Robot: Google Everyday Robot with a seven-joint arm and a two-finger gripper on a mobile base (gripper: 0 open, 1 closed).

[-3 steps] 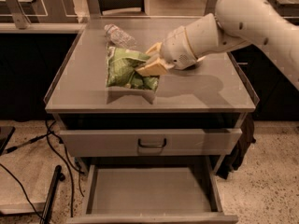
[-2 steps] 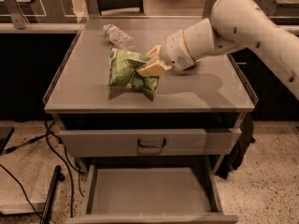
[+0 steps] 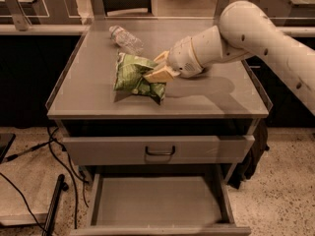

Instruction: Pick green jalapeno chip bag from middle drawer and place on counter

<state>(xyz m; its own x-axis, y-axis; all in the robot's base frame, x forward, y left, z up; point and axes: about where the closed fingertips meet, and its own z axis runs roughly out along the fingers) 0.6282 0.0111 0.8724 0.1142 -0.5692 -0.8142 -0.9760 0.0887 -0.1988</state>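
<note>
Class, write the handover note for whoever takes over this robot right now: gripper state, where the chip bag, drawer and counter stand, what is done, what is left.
Gripper: over the middle of the counter, jaws opening at the right edge of the green jalapeno chip bag.
Bag: out of the middle drawer, which stands pulled open. Its lower edge is at the counter surface; whether it is resting or just above, I cannot tell.
Done: pick and carry.
Left: finish releasing the bag, withdraw the arm.
</note>
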